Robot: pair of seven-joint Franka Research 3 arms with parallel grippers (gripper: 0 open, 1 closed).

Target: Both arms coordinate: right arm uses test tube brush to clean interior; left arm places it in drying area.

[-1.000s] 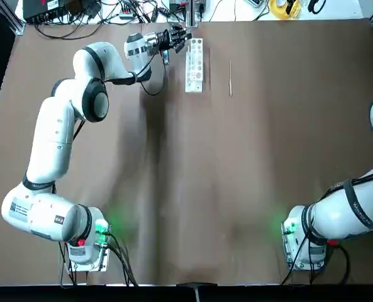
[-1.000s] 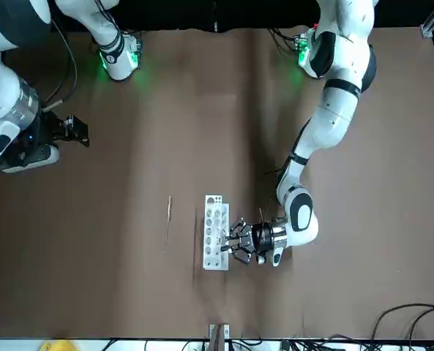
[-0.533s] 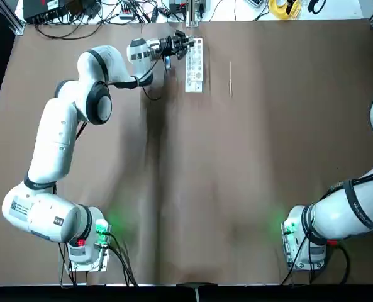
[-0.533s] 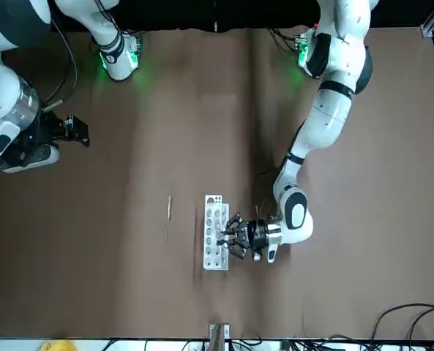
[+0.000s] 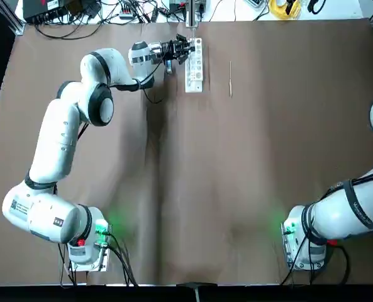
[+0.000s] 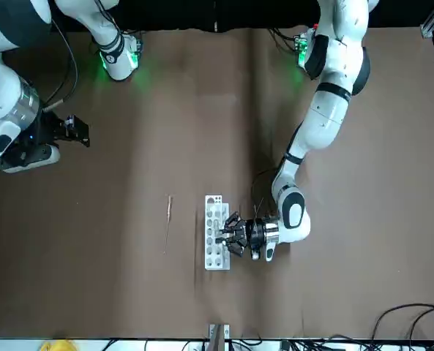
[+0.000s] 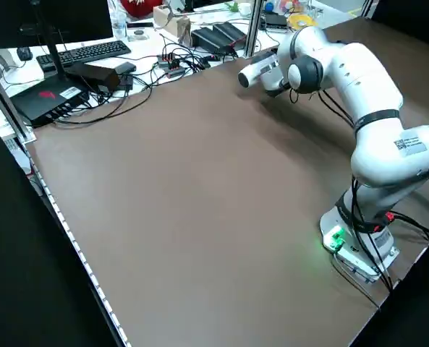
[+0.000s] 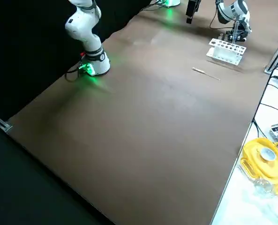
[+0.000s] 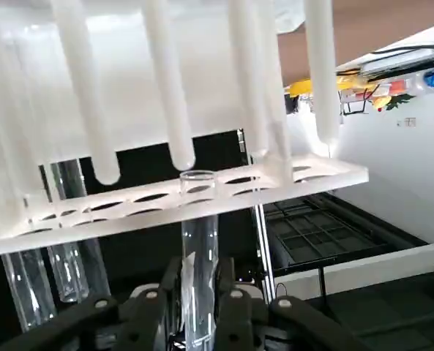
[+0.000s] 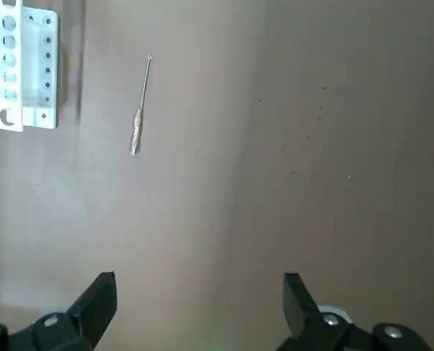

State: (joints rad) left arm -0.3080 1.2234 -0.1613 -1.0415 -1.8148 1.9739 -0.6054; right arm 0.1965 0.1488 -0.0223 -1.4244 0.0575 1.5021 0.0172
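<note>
Step in hand: a clear glass test tube [image 9: 200,256] is being taken at the small white rectangular rack with round holes [image 5: 194,65], far side of the brown table [image 5: 236,176]; judged a pick-up for cleaning, not yet a drop-off.
Left gripper [image 5: 180,49]: pressed against the rack's side; in the left wrist view its fingers sit close together with the tube between them, so it looks gripped low on the glass.
Right gripper [image 10: 198,300]: held well above the table, off to the robot's right; jaws spread wide, nothing held.
Brush: the thin pale wire-like test tube brush [image 5: 230,78] lies flat on the table, beside the rack, apart from it, untouched.
How to do well: tube to be lifted straight along its hole axis, no tilt, so the glass isn't levered against the rack's top plate; grip to be kept firm but light, as glass is slippery & brittle. Rack is light, may drag along if the tube binds.
Count, arms: 2.
Count, racks: 1.
Count, brushes: 1.
Count, tubes: 1 gripped; at least 2 more seen in the rack in the left wrist view; total can't be told.
</note>
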